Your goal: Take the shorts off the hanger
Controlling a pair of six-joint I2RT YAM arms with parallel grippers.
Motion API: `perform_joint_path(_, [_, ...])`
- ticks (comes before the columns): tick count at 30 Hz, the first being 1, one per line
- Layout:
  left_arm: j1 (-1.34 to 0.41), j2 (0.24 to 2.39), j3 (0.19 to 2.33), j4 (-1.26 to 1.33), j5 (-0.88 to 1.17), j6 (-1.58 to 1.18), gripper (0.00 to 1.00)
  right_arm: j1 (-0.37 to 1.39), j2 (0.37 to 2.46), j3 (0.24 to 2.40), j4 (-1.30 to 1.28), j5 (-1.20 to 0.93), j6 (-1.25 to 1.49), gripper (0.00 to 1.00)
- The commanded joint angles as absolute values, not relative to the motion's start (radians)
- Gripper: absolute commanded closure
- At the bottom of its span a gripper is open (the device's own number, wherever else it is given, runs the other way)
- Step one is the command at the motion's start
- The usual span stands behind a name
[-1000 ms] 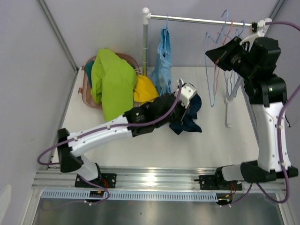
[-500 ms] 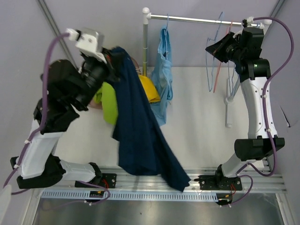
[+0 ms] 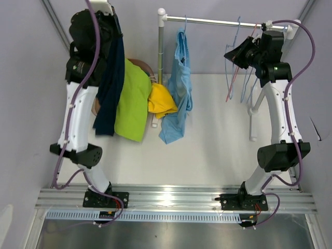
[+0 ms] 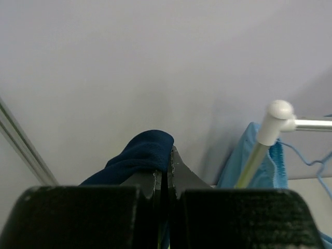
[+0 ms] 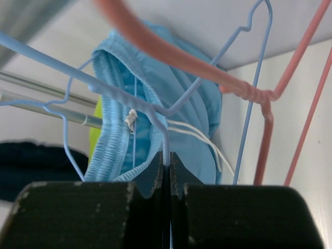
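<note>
Navy shorts (image 3: 109,88) dangle from the left arm (image 3: 75,111), reared high left of the rail (image 3: 218,21), its fingers (image 4: 150,180) pinched on them (right fingers (image 5: 150,177) clamp a blue hanger (image 5: 166,142)).

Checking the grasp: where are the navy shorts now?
Top view, upper left: the navy shorts hang from the raised left gripper, its jaws shut on the cloth, just left of the lime green shorts.

A metal clothes rail (image 3: 218,21) is carried on an upright post (image 3: 161,46) capped with a white knob (image 3: 162,11). A brown basket (image 3: 141,64) is set on the white desk (image 3: 218,150), just left of the post.
</note>
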State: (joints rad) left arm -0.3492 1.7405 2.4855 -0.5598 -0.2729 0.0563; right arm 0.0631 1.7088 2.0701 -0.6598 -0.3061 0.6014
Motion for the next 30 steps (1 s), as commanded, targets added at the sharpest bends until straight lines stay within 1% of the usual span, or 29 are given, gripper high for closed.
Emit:
perform_joint_path(1, [-0.261,1.813,2.572,-0.335,-0.146,-0.024,1.00,0.057,1.730,2.069,-0.615,-0.334,0.580,1.00])
perform_joint_path(3, [-0.213,1.848,2.572,-0.295,-0.124,-0.064,1.00,0.058,1.735,2.062,-0.606,-0.341,0.583,1.00])
perform_joint_path(4, [-0.198,1.867,2.572,-0.281,-0.068,-0.089,1.00,0.058,1.733,2.045,-0.600,-0.341,0.584,1.00])
perform_joint_path(6, [-0.178,1.917,2.563,-0.291,-0.045,-0.123,1.00,0.060,1.730,2.026,-0.580,-0.344,0.588,1.00])
perform_joint_path(8, [-0.176,1.945,2.510,-0.301,-0.076,-0.121,1.00,0.060,1.739,2.017,-0.575,-0.347,0.592,1.00])
perform_joint_path(10, [-0.175,1.956,2.397,-0.288,-0.104,-0.120,0.99,0.060,1.744,2.013,-0.571,-0.348,0.592,1.00])
perform_joint_path(12, [-0.172,1.995,2.361,-0.302,-0.144,-0.130,0.80,0.060,1.749,2.010,-0.571,-0.348,0.594,1.00])
perform_joint_path(13, [-0.170,2.014,2.350,-0.340,-0.150,-0.136,0.67,0.060,1.750,2.010,-0.569,-0.347,0.594,1.00])
perform_joint_path(14, [-0.167,2.037,2.356,-0.368,-0.158,-0.153,0.31,0.060,1.749,2.010,-0.569,-0.347,0.594,1.00])
perform_joint_path(16, [-0.167,2.101,2.400,-0.458,-0.164,-0.172,0.10,0.060,1.749,2.011,-0.572,-0.345,0.592,1.00])
perform_joint_path(17, [-0.167,2.117,2.411,-0.488,-0.164,-0.179,0.01,0.060,1.749,2.013,-0.572,-0.341,0.589,1.00])
perform_joint_path(19, [-0.167,2.120,2.415,-0.531,-0.157,-0.198,0.01,0.061,1.744,2.014,-0.575,-0.339,0.588,1.00])
perform_joint_path(20, [-0.169,2.105,2.381,-0.531,-0.153,-0.204,0.01,0.060,1.744,2.014,-0.580,-0.334,0.584,1.00])
perform_joint_path(22, [-0.170,2.028,2.336,-0.509,-0.156,-0.209,0.01,0.060,1.737,2.013,-0.586,-0.334,0.581,1.00])
perform_joint_path(23, [-0.172,1.996,2.271,-0.497,-0.158,-0.207,0.01,0.061,1.733,2.016,-0.594,-0.327,0.581,0.93])
perform_joint_path(24, [-0.172,1.962,2.251,-0.479,-0.155,-0.206,0.01,0.061,1.730,2.016,-0.600,-0.325,0.580,0.73])
perform_joint_path(25, [-0.172,1.895,2.229,-0.473,-0.149,-0.204,0.01,0.060,1.718,2.013,-0.610,-0.322,0.578,0.45])
perform_joint_path(26, [-0.172,1.863,2.182,-0.466,-0.143,-0.201,0.01,0.061,1.709,2.011,-0.614,-0.302,0.578,0.10])
perform_joint_path(27, [-0.172,1.832,2.169,-0.460,-0.138,-0.198,0.01,0.061,1.701,2.006,-0.618,-0.296,0.569,0.01])
perform_joint_path(28, [-0.172,1.771,2.146,-0.459,-0.129,-0.192,0.01,0.060,1.683,2.005,-0.629,-0.278,0.565,0.01])
perform_joint_path(30, [-0.173,1.714,2.099,-0.463,-0.126,-0.187,0.01,0.058,1.664,2.005,-0.656,-0.256,0.548,0.01])
